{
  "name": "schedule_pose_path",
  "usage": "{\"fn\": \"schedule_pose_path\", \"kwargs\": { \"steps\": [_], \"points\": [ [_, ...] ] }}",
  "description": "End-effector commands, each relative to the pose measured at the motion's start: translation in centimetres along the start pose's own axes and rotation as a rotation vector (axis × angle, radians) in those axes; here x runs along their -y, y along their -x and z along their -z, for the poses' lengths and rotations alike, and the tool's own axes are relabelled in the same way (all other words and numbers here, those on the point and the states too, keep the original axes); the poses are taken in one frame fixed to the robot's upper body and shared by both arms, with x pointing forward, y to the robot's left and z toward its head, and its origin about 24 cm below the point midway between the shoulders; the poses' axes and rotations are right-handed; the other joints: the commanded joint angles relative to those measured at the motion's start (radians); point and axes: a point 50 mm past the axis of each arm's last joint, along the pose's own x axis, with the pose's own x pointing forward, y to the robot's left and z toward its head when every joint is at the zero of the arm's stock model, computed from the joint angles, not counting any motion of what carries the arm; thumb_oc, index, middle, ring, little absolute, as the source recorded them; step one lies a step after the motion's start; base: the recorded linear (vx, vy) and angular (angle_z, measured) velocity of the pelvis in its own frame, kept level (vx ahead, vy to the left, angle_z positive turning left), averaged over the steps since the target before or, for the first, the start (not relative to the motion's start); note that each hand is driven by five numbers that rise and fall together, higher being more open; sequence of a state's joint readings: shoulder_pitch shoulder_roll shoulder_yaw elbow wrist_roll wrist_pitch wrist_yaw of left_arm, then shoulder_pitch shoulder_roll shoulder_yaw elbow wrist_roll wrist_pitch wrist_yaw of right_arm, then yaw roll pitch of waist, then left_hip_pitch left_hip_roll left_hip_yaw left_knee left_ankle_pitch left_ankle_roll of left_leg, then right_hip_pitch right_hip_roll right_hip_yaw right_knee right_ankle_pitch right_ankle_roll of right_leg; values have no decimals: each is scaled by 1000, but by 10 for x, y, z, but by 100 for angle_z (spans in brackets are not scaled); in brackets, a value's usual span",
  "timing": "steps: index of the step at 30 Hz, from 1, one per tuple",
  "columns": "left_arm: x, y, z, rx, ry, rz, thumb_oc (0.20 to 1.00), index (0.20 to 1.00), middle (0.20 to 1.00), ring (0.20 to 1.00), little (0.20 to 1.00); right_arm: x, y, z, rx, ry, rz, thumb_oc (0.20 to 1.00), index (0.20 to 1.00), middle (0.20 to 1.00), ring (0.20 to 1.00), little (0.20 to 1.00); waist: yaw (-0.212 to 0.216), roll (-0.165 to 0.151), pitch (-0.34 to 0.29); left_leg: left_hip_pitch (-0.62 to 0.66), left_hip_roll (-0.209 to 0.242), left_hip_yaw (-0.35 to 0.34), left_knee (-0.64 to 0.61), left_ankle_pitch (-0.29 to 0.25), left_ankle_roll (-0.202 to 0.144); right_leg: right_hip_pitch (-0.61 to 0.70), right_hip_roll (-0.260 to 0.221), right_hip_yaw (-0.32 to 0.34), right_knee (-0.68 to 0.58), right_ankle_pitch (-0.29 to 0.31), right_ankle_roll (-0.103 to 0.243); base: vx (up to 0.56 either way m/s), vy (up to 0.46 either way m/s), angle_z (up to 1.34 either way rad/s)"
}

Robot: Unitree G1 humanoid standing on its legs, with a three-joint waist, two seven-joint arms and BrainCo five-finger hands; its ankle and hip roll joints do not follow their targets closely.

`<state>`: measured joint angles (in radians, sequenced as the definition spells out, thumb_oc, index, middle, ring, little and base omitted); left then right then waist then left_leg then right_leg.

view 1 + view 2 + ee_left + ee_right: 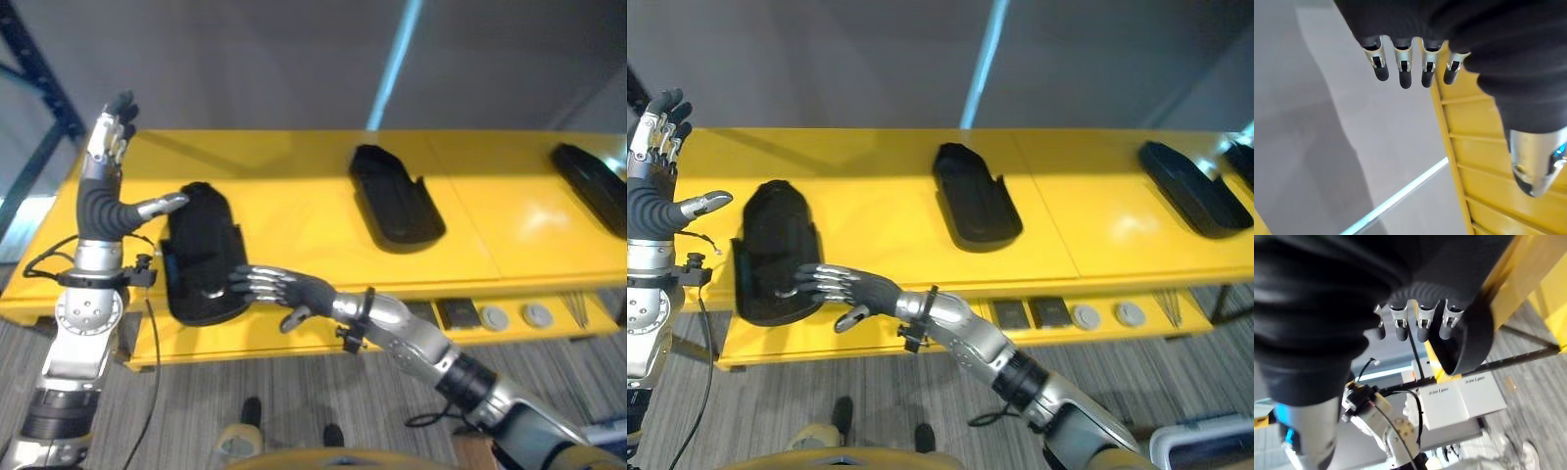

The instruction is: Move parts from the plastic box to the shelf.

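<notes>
A black moulded part lies at the left end of the yellow shelf, its near end over the front edge. My right hand reaches in from below, open, with straight fingers resting on the part's near end. Upright at the part's far left corner stands my left hand, fingers straight and spread, thumb above the part's edge. Neither hand is curled round it.
Three more black parts lie on the shelf, one in the middle and two toward the right end. Small dark squares and round discs sit on a lower level. A blue rack post rises at the far left.
</notes>
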<state>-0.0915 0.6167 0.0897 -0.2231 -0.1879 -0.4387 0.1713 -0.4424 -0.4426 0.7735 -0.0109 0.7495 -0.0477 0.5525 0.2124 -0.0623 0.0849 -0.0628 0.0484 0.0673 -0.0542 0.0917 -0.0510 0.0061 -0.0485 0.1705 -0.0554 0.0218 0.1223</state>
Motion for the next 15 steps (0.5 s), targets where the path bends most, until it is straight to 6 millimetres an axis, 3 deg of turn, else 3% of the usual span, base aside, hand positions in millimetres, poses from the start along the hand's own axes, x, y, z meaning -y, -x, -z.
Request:
{"fn": "schedule_pose_path", "kwargs": {
  "steps": [1,5,6,7,8,15],
  "points": [
    [-15,-13,-17,125,-41,-17,1000,1000,1000,1000,1000,-14,0,-3,65,-78,-106,1000,1000,1000,1000,1000,-15,-2,-6,18,-5,6,147,-228,-1,-61,-40,-14,147,-154,66,7,-27,25],
    [-25,-5,-15,95,-67,-49,1000,1000,1000,1000,1000,-14,5,-5,57,-52,-117,1000,1000,1000,1000,1000,-9,8,0,18,-1,-3,146,-224,-5,-55,-42,-37,149,-159,62,2,-42,21],
    [-28,-1,-15,81,-72,-61,1000,1000,1000,1000,1000,-12,9,-8,70,-33,-91,937,937,937,937,937,-10,11,0,19,0,-4,145,-223,-6,-54,-42,-42,149,-159,60,13,-22,9],
    [-32,6,-12,48,-71,-85,1000,1000,1000,1000,1000,-7,17,-8,98,-24,-14,689,689,689,689,689,-15,16,-2,21,1,-5,142,-222,-6,-53,-43,-46,149,-159,59,22,-28,10],
    [-34,11,-10,23,-75,-99,1000,1000,1000,1000,1000,-4,24,-9,124,-19,46,200,200,200,200,200,-20,20,-2,23,1,-3,141,-220,-6,-52,-43,-48,149,-159,57,0,0,0],
    [-31,13,-5,-1,-57,-104,1000,1000,1000,1000,1000,-12,34,-4,96,-92,-9,200,200,200,200,200,-32,25,-6,26,3,6,144,-221,-8,-50,-45,-53,150,-161,57,10,-6,-3]
  ]
}}
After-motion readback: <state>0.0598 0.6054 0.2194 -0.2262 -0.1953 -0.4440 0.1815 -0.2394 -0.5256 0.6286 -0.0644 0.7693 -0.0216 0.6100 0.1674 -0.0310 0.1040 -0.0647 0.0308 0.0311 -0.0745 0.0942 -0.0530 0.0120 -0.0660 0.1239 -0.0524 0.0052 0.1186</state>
